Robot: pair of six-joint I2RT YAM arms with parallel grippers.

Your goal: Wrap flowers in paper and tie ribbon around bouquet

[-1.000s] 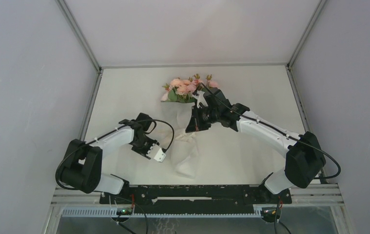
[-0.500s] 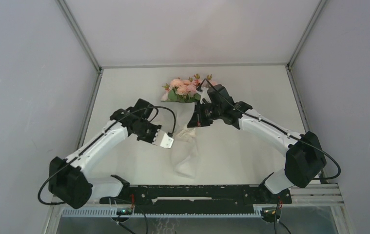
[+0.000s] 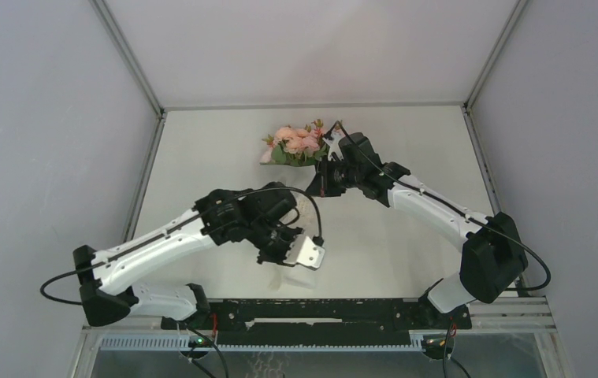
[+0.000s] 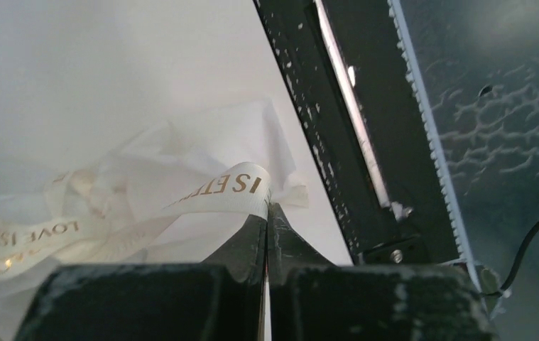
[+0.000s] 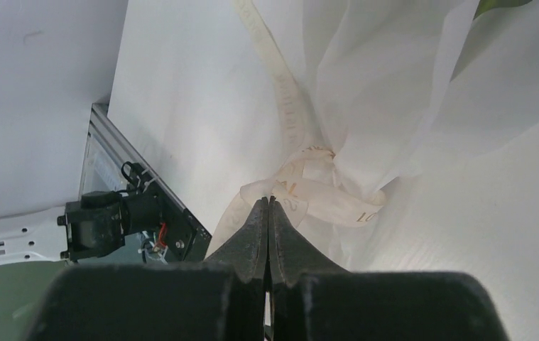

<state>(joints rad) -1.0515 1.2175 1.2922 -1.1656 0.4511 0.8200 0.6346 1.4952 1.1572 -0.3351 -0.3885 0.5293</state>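
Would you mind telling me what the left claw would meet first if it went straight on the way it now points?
The ribbon: its lettered end lies at the tips of the shut left claw, seemingly pinched. Right behind it lies the crumpled paper.

In the left wrist view the ribbon (image 4: 216, 193) runs off the left edge, and its gold lettering is only partly legible. In the right wrist view it leaves by the top edge, and a green leaf (image 5: 499, 6) is cropped at the corner. The closed tips of the right gripper (image 5: 269, 202) cover the spot where the band meets them, so a pinch cannot be told. From above, the left arm (image 3: 161, 244) covers most of the paper (image 3: 306, 211). The stems are hidden inside it, the ribbon is too small to make out, and the right arm's fingertips show just below the flowers (image 3: 299, 142).
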